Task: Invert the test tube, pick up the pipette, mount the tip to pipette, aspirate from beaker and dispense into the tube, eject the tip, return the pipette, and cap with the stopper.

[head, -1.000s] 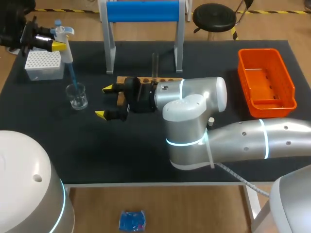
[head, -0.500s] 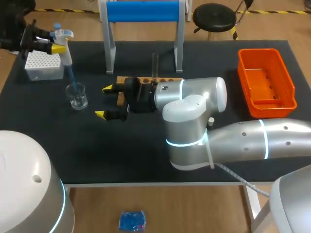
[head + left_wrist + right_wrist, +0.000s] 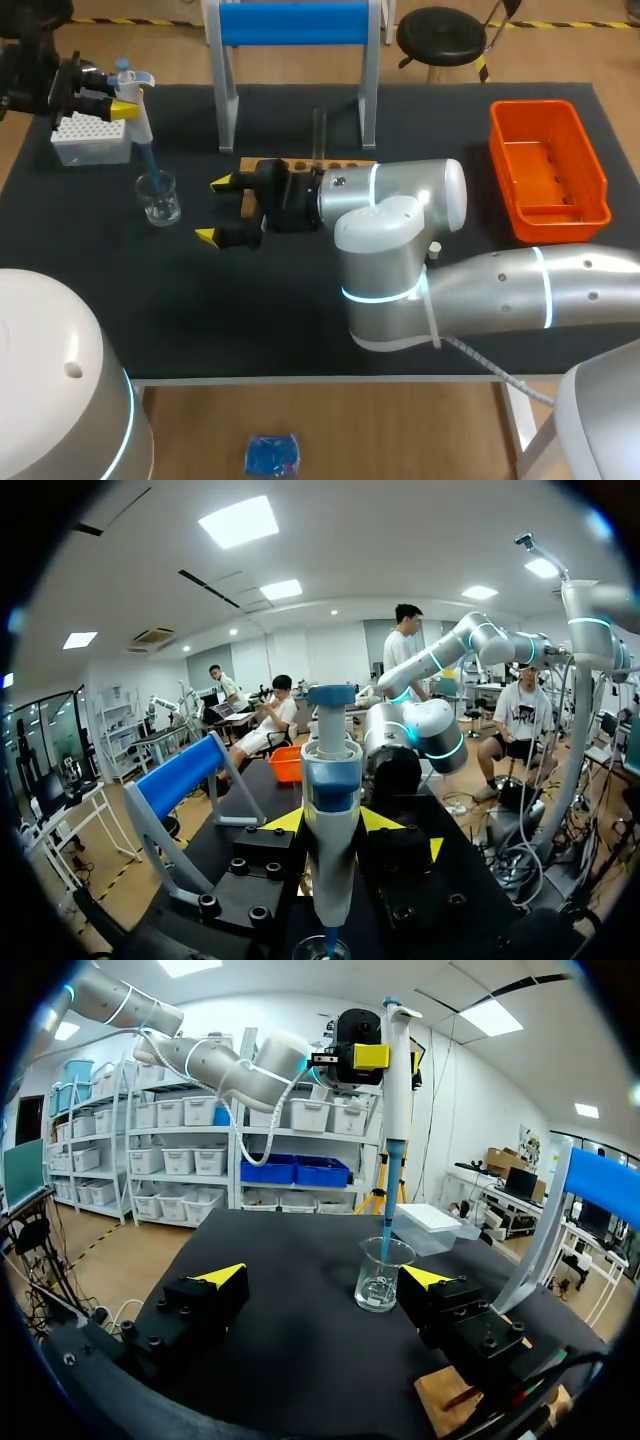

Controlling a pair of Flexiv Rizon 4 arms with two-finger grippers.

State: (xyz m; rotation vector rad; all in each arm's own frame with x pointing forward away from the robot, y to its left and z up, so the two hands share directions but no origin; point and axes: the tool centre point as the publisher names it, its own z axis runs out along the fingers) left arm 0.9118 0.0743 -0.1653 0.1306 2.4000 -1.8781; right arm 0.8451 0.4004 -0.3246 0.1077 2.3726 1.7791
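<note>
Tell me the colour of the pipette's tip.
Blue. The pipette tip, dipping into the beaker, shows best in the right wrist view.

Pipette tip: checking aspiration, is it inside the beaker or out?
Inside: the pipette tip ends below the beaker rim; touching liquid, cannot tell.

The white pipette point(image 3: 130, 95) is hanging upright, its blue tip point(image 3: 148, 160) dipping into the clear beaker point(image 3: 160, 198), seemingly just inside the rim. The test tube point(image 3: 320, 130) is standing upright in the wooden rack point(image 3: 350, 163).
</note>
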